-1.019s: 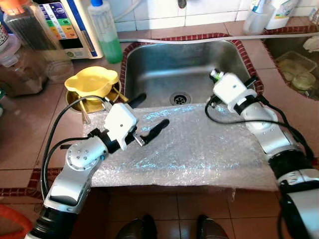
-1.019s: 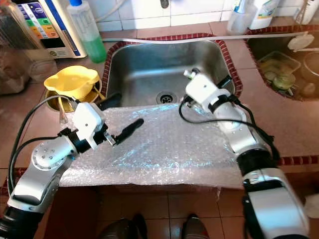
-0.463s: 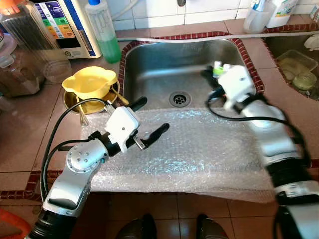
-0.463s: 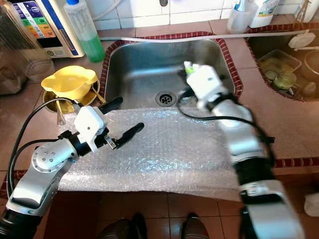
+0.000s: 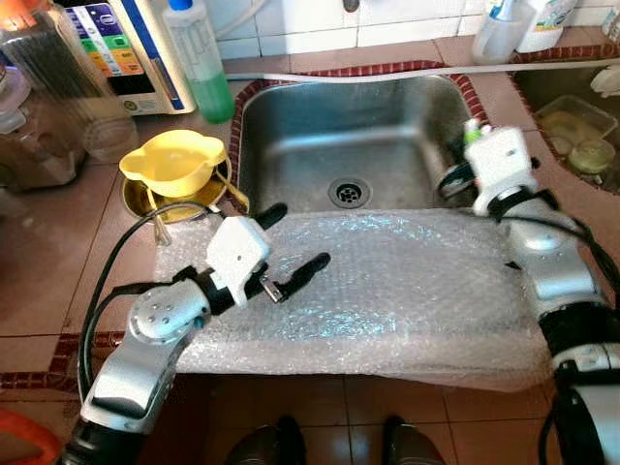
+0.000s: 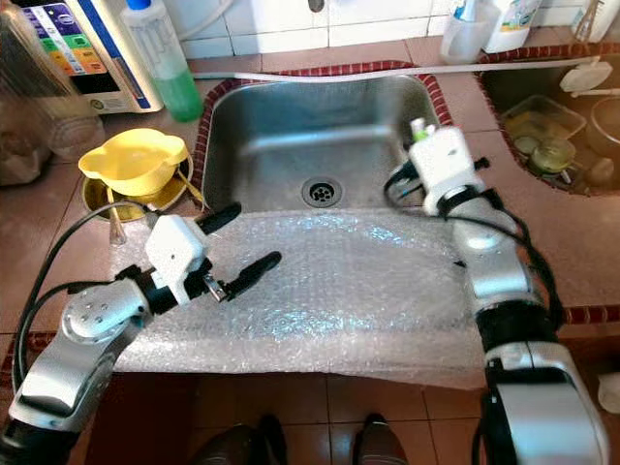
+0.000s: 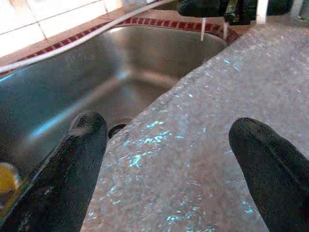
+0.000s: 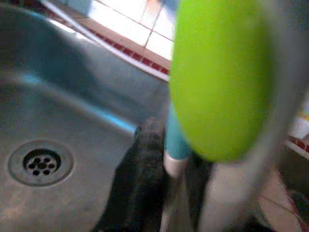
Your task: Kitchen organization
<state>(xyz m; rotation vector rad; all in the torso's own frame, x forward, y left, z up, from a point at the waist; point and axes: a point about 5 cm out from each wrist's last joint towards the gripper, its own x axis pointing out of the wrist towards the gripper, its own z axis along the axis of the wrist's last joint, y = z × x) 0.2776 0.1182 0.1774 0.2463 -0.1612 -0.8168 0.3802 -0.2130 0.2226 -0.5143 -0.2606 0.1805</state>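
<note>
Here, right tool [image 8: 169,193] pinching a green-headed, teal-stemmed utensil [image 8: 217,87], blurred

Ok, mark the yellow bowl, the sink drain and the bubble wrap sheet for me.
yellow bowl [image 5: 174,160], left eye view, on its inside.
sink drain [image 5: 349,192], left eye view, on the strainer's centre.
bubble wrap sheet [image 5: 407,281], left eye view, on its bare middle.

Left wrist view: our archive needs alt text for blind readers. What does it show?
The left hand hovers open, two black fingers spread over a sheet of bubble wrap that overhangs a steel sink. The drain peeks out at the wrap's edge.
</note>
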